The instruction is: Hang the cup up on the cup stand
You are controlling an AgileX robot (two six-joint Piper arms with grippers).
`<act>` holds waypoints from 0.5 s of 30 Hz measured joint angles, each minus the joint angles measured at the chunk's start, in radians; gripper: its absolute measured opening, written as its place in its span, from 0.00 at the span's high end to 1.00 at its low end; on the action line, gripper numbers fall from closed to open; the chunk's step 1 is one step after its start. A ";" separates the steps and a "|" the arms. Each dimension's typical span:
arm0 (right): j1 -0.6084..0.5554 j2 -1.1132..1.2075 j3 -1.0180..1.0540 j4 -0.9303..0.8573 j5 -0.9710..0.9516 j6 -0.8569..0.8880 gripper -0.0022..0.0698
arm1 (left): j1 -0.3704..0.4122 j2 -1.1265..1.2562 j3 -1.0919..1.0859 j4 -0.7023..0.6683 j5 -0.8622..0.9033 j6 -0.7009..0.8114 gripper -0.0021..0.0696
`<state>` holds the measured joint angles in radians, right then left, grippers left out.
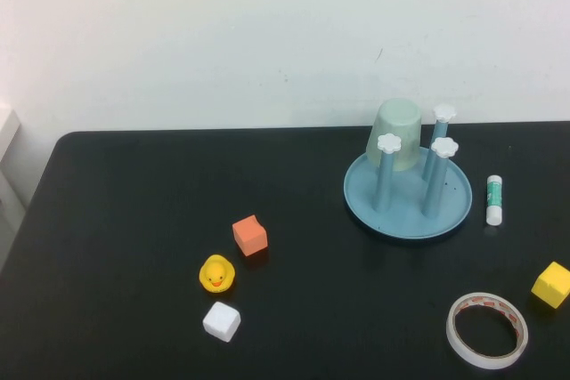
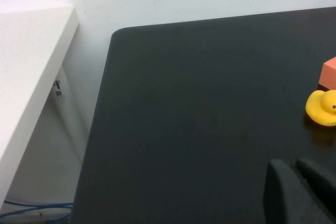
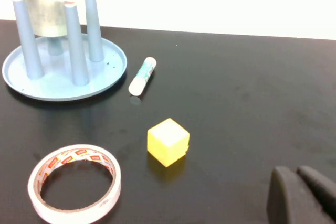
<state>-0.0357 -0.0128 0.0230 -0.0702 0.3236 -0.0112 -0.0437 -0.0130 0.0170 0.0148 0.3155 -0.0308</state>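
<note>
Cup [image 1: 396,135]: inverted over far peg of cup stand [image 1: 408,205], desk [image 1: 134,220] right. Left end effector [image 2: 302,192] and right end effector [image 3: 304,192]: above desk, fingers pressed together, holding nothing.

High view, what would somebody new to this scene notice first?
First, the mint-green cup upside down over a back peg of the blue cup stand at the table's right rear. Bright toys follow: a yellow duck, an orange cube and a white cube front left; a tape roll, a yellow cube and a glue stick on the right. Neither arm shows there; the left end effector and right end effector appear shut in their wrist views.
</note>
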 joint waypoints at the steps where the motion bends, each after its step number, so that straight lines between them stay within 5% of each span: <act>1: 0.000 0.000 0.000 0.000 0.000 0.000 0.97 | 0.000 0.000 0.000 0.000 0.000 0.000 0.97; 15: 0.000 0.000 -0.002 -0.008 0.014 0.011 0.97 | 0.000 0.000 0.000 0.000 0.000 0.000 0.97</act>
<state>-0.0357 -0.0128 0.0207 -0.0778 0.3377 0.0000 -0.0437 -0.0130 0.0170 0.0148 0.3155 -0.0308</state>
